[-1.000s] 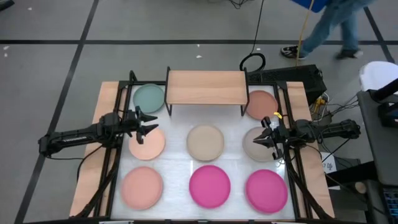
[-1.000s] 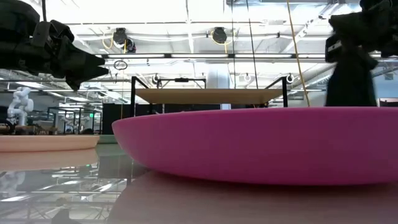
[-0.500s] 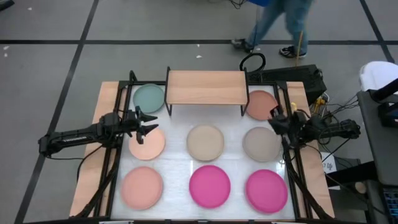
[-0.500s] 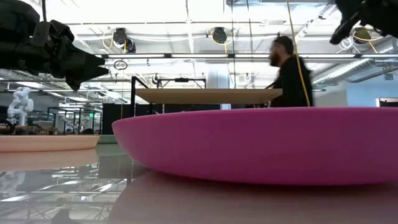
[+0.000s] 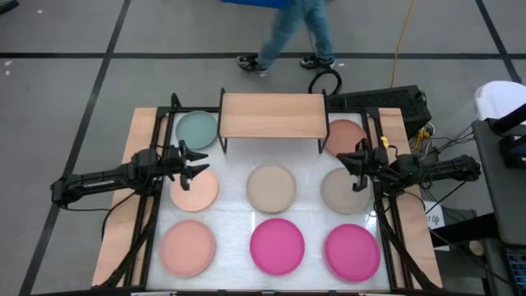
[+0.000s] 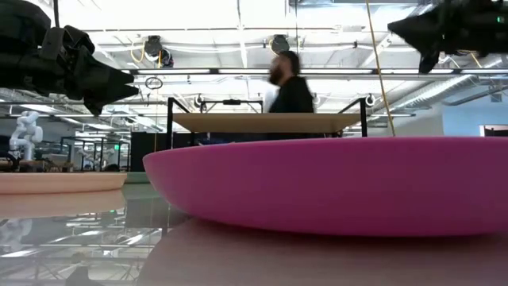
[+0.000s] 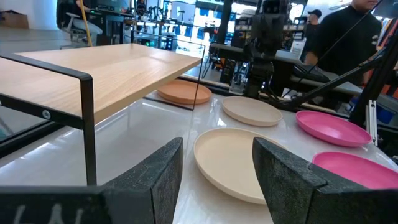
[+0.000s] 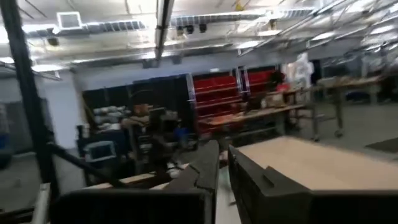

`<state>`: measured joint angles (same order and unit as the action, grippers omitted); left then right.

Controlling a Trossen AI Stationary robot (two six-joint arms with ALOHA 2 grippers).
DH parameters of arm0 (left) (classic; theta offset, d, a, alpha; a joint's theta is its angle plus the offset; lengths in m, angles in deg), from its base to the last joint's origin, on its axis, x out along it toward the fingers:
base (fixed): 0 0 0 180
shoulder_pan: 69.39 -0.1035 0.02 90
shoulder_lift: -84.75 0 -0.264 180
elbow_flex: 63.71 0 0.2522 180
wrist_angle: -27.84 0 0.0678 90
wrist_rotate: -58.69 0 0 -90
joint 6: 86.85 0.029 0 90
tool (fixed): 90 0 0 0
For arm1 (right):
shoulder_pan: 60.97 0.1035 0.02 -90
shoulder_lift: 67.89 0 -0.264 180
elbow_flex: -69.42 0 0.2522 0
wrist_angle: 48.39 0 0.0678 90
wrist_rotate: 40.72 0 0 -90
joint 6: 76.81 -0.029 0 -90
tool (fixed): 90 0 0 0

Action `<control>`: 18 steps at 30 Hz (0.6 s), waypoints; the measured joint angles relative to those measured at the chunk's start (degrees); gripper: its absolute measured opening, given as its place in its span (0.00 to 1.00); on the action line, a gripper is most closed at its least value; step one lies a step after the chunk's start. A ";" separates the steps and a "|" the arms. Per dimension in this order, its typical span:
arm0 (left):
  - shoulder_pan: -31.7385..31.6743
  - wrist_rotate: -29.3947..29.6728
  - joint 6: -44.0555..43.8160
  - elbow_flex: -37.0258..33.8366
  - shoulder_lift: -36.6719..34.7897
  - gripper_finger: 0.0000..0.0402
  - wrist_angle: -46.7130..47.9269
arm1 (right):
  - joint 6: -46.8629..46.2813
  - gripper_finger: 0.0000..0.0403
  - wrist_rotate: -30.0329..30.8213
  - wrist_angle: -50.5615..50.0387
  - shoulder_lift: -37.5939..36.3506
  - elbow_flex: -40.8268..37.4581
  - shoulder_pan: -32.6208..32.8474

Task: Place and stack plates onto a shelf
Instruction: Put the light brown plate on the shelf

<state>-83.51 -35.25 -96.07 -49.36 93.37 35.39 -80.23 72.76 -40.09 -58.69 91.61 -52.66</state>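
Desk (image 5: 306,187): white top in a black frame, carrying the shelf and eight plates I can count from above.
Shelf (image 5: 272,114): light wooden top on thin black legs, at the far middle of the desk; nothing lies on it.
Teal plate (image 5: 196,128): far left, just beside the shelf's left legs.
Salmon plate, far right (image 5: 341,136): beside the shelf's right legs, partly tucked under my right arm.
Peach plate, middle left (image 5: 196,190): its far edge lies under my left jaws.
Beige plate, centre (image 5: 271,187): lying flat in front of the shelf.
Taupe plate, middle right (image 5: 342,191): lying flat, its far right edge under my right jaws.
Peach plate, near left (image 5: 187,247): flat on the desk.
Magenta plates: one near centre (image 5: 277,244), one near right (image 5: 352,250).
Left jaws (image 5: 194,163): parted, holding nothing, raised over the gap between the teal and peach plates.
Right jaws (image 5: 354,168): almost closed with only a thin slit between them, holding nothing, raised between the salmon and taupe plates.
Person (image 5: 292,31): walking on the floor beyond the desk.
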 joint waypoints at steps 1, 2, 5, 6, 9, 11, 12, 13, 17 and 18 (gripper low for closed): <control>0.02 0.00 0.00 0.01 -0.01 0.49 0.00 | 1.09 0.05 0.56 -0.80 1.29 1.16 0.00; 0.02 0.00 0.00 0.01 -0.01 0.49 0.05 | 1.87 0.05 0.56 -1.08 2.88 2.52 -0.04; 0.02 0.02 0.01 0.00 -0.02 0.49 0.00 | 3.12 0.05 -1.29 -4.45 7.96 5.50 -0.04; 0.02 0.01 0.00 0.00 0.00 0.49 0.05 | 2.91 0.05 -2.59 -5.35 9.65 6.68 -0.04; 0.01 0.02 0.01 0.00 0.00 0.49 0.08 | -0.20 0.07 -6.81 -7.06 15.46 9.88 0.00; 0.00 0.02 0.00 0.00 0.00 0.49 0.05 | -1.47 0.11 -9.15 -7.66 19.90 11.86 0.04; 0.02 0.02 0.00 0.00 -0.02 0.49 -0.02 | -1.50 0.13 -10.01 -8.18 22.14 12.81 0.04; 0.02 0.01 0.01 0.00 -0.02 0.49 0.01 | -1.31 0.16 -10.17 -8.86 24.10 13.73 0.04; 0.01 0.02 0.00 0.00 -0.01 0.49 0.11 | 0.60 0.31 -9.80 -9.34 32.18 17.41 -0.20; 0.00 0.02 0.00 0.00 0.00 0.49 0.08 | 1.10 0.34 -9.88 -9.32 34.10 18.37 -0.38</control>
<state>-83.51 -35.23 -96.07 -49.37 93.37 35.47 -79.13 62.88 -49.41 -24.58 109.99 -53.04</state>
